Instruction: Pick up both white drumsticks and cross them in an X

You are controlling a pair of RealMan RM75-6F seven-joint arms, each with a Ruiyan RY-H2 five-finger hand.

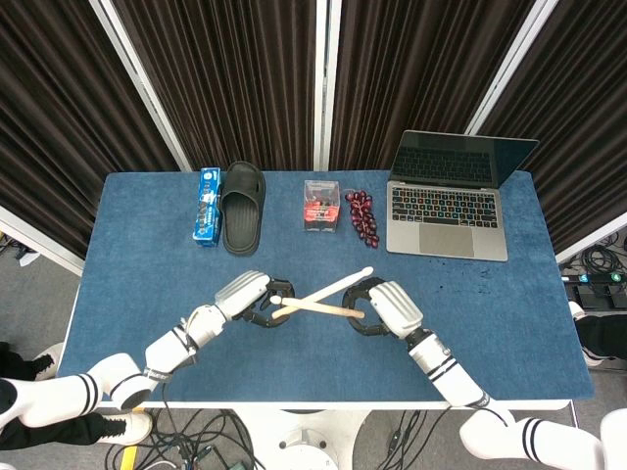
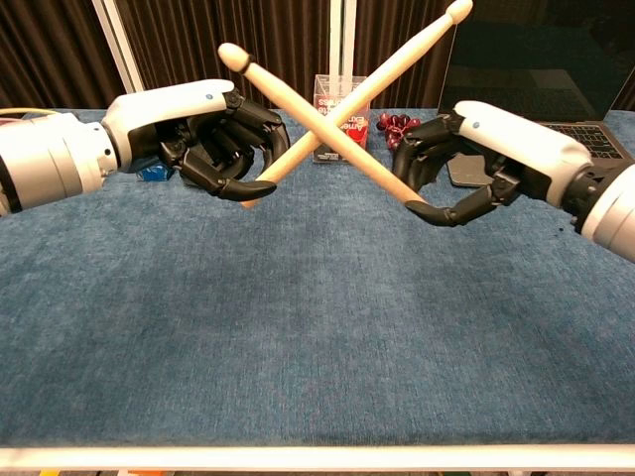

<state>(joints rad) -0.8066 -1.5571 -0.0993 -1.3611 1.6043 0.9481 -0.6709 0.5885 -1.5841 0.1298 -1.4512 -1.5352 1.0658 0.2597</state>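
Note:
My left hand (image 2: 203, 139) grips the butt of one pale drumstick (image 2: 397, 64), which slants up to the right. My right hand (image 2: 486, 164) grips the other drumstick (image 2: 288, 94), which slants up to the left. The two sticks cross in an X at mid-length, held above the blue table (image 2: 317, 327). In the head view, the left hand (image 1: 250, 297) and right hand (image 1: 382, 308) are close together over the table's front middle. There the left stick (image 1: 338, 285) overlaps the right stick (image 1: 328, 310). Whether the sticks touch at the crossing I cannot tell.
Along the back of the table stand an open laptop (image 1: 451, 201), a bunch of dark grapes (image 1: 362, 215), a clear box with red contents (image 1: 320, 206), a black slipper (image 1: 242, 206) and a blue box (image 1: 207, 206).

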